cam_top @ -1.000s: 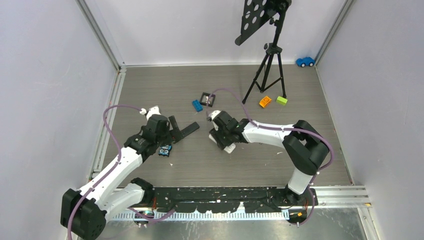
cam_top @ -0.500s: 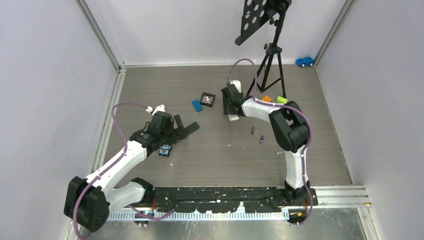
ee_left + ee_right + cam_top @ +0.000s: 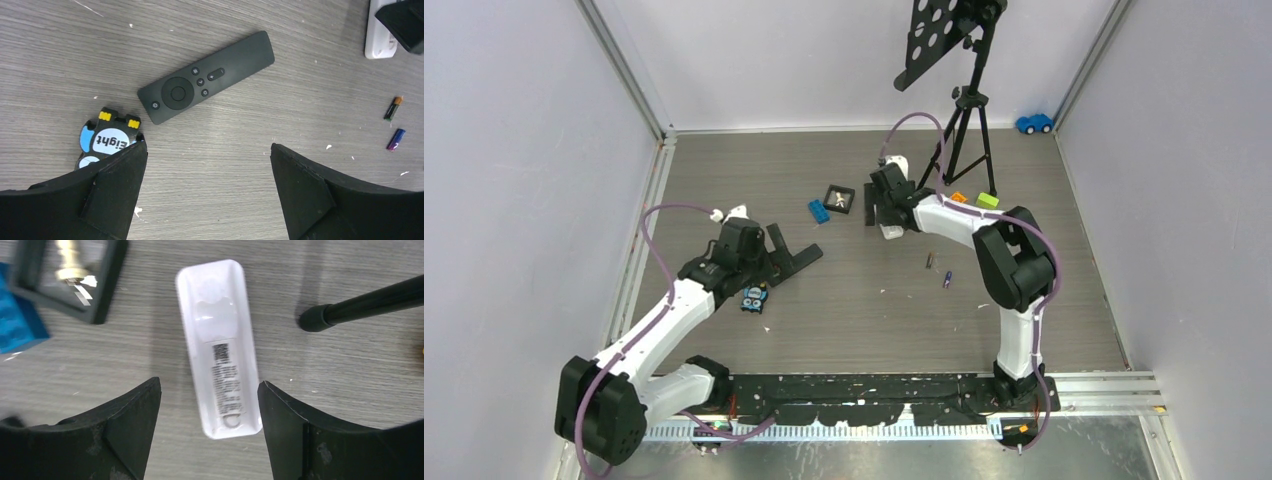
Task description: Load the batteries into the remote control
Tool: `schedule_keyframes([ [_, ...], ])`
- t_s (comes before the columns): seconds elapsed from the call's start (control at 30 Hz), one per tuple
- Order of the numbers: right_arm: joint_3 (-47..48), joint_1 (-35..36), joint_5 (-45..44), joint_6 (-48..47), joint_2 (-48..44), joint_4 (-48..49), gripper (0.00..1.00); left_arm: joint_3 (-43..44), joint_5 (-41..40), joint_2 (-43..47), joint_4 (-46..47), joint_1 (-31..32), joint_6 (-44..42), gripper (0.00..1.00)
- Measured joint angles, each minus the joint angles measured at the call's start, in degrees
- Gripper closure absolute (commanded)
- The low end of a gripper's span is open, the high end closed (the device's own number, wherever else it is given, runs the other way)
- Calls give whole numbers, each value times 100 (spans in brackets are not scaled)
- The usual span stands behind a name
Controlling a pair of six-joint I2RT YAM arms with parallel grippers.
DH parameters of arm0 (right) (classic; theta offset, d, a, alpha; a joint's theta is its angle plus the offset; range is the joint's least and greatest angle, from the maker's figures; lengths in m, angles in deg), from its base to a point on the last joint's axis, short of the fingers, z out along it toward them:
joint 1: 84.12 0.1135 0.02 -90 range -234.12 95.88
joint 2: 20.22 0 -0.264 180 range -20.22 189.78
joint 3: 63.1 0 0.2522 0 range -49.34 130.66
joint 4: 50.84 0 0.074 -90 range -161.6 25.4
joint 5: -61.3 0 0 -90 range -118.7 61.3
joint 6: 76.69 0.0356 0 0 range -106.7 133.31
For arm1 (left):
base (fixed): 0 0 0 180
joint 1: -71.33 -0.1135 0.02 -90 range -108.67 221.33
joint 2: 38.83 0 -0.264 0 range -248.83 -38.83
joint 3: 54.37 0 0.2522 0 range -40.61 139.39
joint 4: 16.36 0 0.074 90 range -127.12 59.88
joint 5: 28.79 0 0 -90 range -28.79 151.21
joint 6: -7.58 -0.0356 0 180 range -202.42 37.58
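Two arms were seen over a grey wood-grain table (image 3: 844, 330). At the left, the left gripper (image 3: 207, 150) was held with its jaws spread wide and nothing between them. A black, blue and white owl-shaped toy marked "Eight" (image 3: 107, 140) was partly hidden behind one of its fingers. One black remote control (image 3: 206, 77) was laid buttons-up just beyond those fingers, untouched. Further right, one blue brick (image 3: 819, 210) and one black square frame (image 3: 839, 198) were placed side by side; a small gold piece (image 3: 70, 262) inside the frame was cut off at the wrist picture's edge. The right gripper (image 3: 209, 385) was poised above one white remote (image 3: 220, 347), laid label side up, with its jaws released either side and no grip made. Two batteries (image 3: 931, 261) were counted loose on the table, apart from both remotes: one dark green battery (image 3: 393, 108) and one purple-blue battery (image 3: 395, 139). A tripod (image 3: 964, 140) was stood near the white remote, with one orange block (image 3: 954, 203), one green block (image 3: 988, 200) and one blue toy car (image 3: 1034, 123) beyond.
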Motion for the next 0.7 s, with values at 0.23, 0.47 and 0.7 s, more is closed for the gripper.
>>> schedule_keyframes([
  [0.23,31,597,442,9,-354,415,36,-125,229,114,13,-535,4,15],
  [0.47,835,1582,1038,317,507,1051,56,-256,374,396,7,-697,24,21],
  [0.7,1709,1622,1709,767,1650,1432,63,-354,374,669,-76,-737,26,21],
])
